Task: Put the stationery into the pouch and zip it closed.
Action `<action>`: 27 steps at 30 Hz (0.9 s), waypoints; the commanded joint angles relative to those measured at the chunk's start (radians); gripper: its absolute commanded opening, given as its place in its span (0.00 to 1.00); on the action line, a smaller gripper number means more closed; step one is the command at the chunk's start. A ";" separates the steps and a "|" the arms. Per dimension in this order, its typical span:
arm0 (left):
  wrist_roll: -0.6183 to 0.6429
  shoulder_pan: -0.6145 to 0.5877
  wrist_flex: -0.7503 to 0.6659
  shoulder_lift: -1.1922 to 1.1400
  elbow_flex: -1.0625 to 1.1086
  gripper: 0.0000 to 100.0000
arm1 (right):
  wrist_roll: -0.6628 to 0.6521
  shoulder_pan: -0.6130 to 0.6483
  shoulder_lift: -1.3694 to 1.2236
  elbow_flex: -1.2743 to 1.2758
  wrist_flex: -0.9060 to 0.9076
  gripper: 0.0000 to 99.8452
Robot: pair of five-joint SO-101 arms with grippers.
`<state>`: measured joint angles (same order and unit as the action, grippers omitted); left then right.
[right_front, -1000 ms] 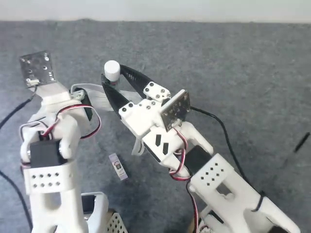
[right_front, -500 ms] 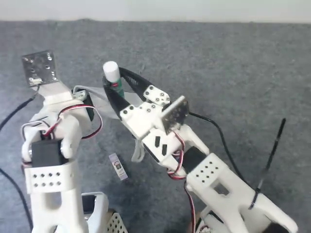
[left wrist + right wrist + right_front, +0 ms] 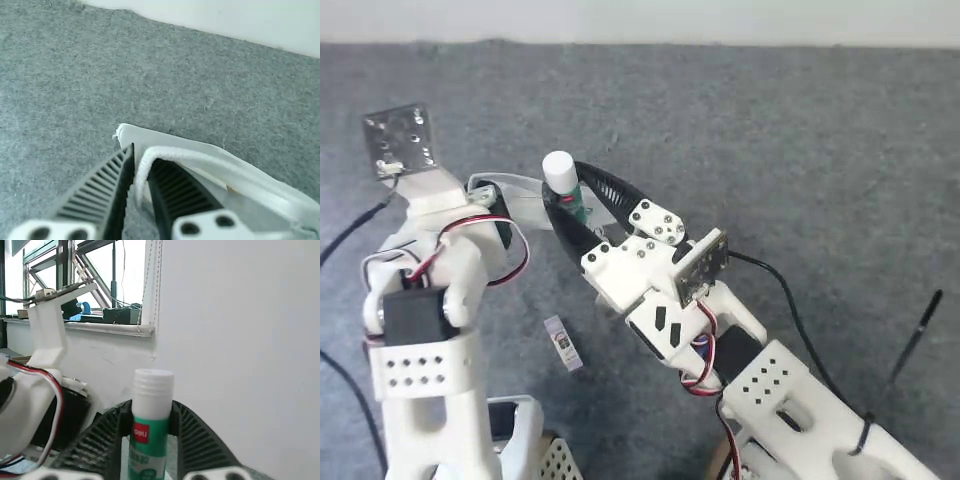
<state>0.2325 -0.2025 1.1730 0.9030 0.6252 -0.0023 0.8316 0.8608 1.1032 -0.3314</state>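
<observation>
A glue stick with a white cap and green label stands upright between the black fingers of my right gripper, which is shut on it; the right wrist view shows the same glue stick clamped between both fingers. The white pouch lies just behind, partly hidden by the left arm. My left gripper is shut on the pouch's white zipper edge, pinching it between the black ribbed fingers. A small flat eraser-like piece lies on the grey carpet between the two arms.
Grey carpet covers the table, with open room to the right and back. A white wall borders the far side. A thin black stick and a black cable lie on the right.
My right gripper with the glue stick has pulled back toward the near side and slightly right. The black stick at the right has shifted. The left arm has kept still.
</observation>
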 commanded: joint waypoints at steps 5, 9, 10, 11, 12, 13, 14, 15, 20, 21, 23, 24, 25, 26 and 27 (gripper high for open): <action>0.020 -0.006 -0.038 0.002 -0.007 0.01 | 0.003 0.007 -0.094 -0.003 -0.143 0.01; 0.020 -0.006 -0.037 0.002 -0.007 0.01 | 0.002 0.002 -0.234 0.008 -0.291 0.01; 0.020 -0.006 -0.037 0.002 -0.007 0.01 | 0.000 0.002 -0.252 0.018 -0.334 0.01; 0.020 -0.006 -0.037 0.002 -0.005 0.01 | 0.000 0.002 -0.265 0.034 -0.369 0.01; 0.020 -0.006 -0.037 0.002 -0.005 0.01 | 0.000 0.005 -0.271 0.048 -0.398 0.01; 0.020 -0.006 -0.037 0.002 -0.005 0.01 | 0.000 0.005 -0.272 0.060 -0.420 0.01; 0.020 -0.006 -0.037 0.002 -0.005 0.01 | -0.003 0.005 -0.274 0.069 -0.438 0.01; 0.020 -0.006 -0.037 0.002 -0.005 0.01 | -0.018 0.004 -0.277 0.077 -0.450 0.01; 0.020 -0.006 -0.037 0.002 -0.005 0.01 | -0.089 0.008 -0.283 0.133 -0.461 0.01; 0.020 -0.006 -0.037 0.002 -0.005 0.01 | -0.089 0.008 -0.282 0.141 -0.461 0.01; 0.020 -0.006 -0.037 0.002 -0.005 0.01 | -0.091 0.008 -0.282 0.153 -0.461 0.01; 0.020 -0.006 -0.037 0.002 -0.005 0.01 | -0.092 0.007 -0.278 0.163 -0.461 0.01; 0.020 -0.006 -0.037 0.002 -0.005 0.01 | -0.097 0.005 -0.275 0.172 -0.456 0.01; 0.020 -0.006 -0.037 0.002 -0.005 0.01 | -0.121 0.005 -0.274 0.180 -0.455 0.01; 0.020 -0.006 -0.037 0.002 -0.005 0.01 | -0.163 0.008 -0.274 0.190 -0.453 0.01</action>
<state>0.2386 -0.1995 1.1730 0.9030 0.6467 -0.0836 0.8378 0.6045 1.2658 -0.7887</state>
